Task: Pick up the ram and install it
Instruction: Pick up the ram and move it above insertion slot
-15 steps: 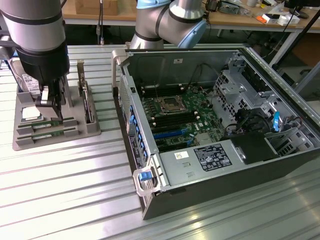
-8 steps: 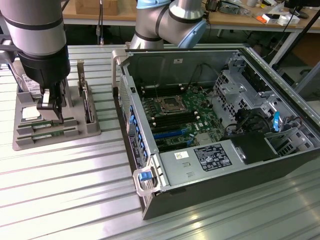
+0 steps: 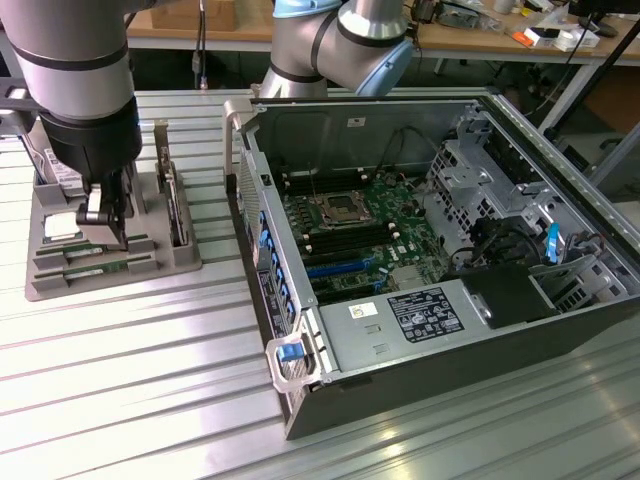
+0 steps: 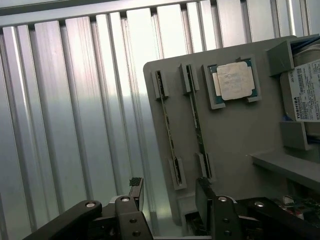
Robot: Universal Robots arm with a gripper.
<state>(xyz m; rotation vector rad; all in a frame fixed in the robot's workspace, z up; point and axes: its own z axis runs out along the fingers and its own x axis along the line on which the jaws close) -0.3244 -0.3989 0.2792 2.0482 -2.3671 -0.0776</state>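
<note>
Two thin green sticks stand on edge in slots of a grey holder tray (image 4: 235, 145). The ram (image 4: 167, 127) is the one running down toward the gap between my fingers; the matching second stick (image 4: 196, 120) lies beside it, in line with one finger (image 4: 202, 192). My gripper (image 4: 169, 197) is open and hovers above the tray's end, touching neither stick. In the exterior view the gripper (image 3: 106, 228) hangs low over the tray (image 3: 150, 268), left of the open computer case (image 3: 300, 400). The motherboard's memory slots (image 3: 345, 252) lie inside the case.
The tray also holds a square silver processor chip (image 4: 233, 80) and a hard drive (image 4: 307, 95), which lies flat in the exterior view (image 3: 176, 205). Everything rests on a ribbed metal table (image 3: 130, 380). A drive cage and cables (image 3: 500, 200) fill the case's right side.
</note>
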